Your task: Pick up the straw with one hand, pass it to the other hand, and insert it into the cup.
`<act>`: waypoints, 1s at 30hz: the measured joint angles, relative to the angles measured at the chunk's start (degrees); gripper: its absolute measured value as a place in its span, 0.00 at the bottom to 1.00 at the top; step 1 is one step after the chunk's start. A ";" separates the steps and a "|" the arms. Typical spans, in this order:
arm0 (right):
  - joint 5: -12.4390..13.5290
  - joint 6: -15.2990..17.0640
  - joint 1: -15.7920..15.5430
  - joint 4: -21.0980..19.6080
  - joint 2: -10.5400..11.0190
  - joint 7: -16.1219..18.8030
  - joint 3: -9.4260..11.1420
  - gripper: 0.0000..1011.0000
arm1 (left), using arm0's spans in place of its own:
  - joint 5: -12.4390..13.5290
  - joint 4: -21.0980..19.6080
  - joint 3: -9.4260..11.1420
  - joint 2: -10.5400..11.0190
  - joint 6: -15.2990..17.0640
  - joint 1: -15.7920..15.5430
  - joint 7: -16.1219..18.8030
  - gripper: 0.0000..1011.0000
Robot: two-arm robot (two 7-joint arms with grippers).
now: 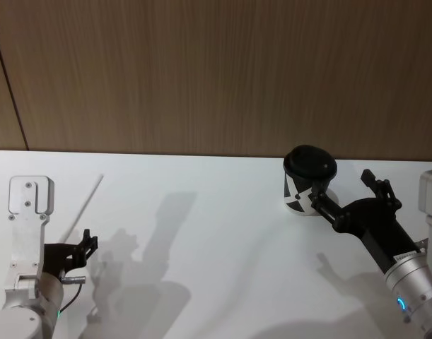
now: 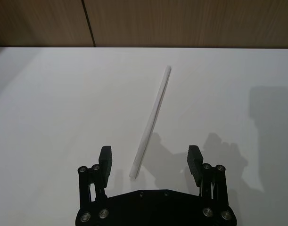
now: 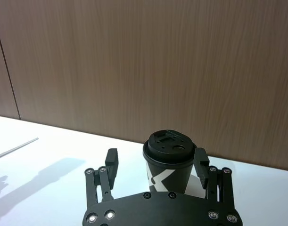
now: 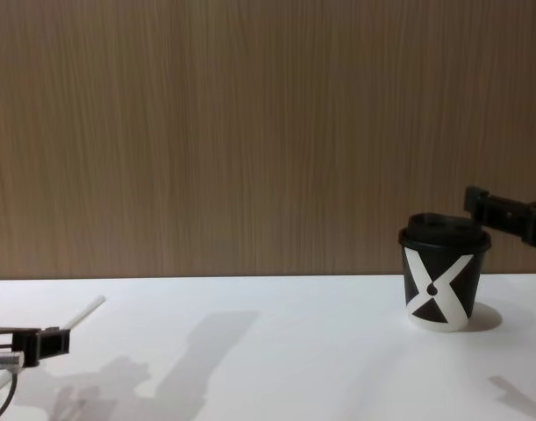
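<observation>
Straw (image 2: 151, 122) flat on the white table (image 1: 216, 240), left side, well apart from the cup (image 4: 439, 281); not lifted yet. Its near end lies between the fingers of the left claw (image 2: 150, 154). That claw is released wide, one finger either side of the straw, neither touching it. Looks staged for the pick, set to close across the near end. Left arm low, reaching forward over the table, roughly in line with the straw. Cup upright on the right, lid on. Right claw (image 1: 341, 185) also released, empty, just beside the cup at lid height; contact unclear. Likely placed there so the handover ends close to the lid. Grasp, pass and insert all still to do.
</observation>
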 joint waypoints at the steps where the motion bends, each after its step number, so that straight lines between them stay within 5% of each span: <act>1: 0.00 0.00 0.00 0.00 0.00 0.00 0.00 0.99 | 0.00 0.09 -0.02 -0.01 0.09 -0.04 0.00 0.99; 18: 0.00 0.00 0.00 0.00 0.00 0.00 0.00 0.99 | 2.19 2.99 1.79 3.73 1.90 -3.33 -4.34 0.99; 30: 0.00 0.00 0.00 0.00 0.00 0.00 0.00 0.99 | 1.30 4.64 0.21 2.62 -0.75 -3.95 -5.44 0.99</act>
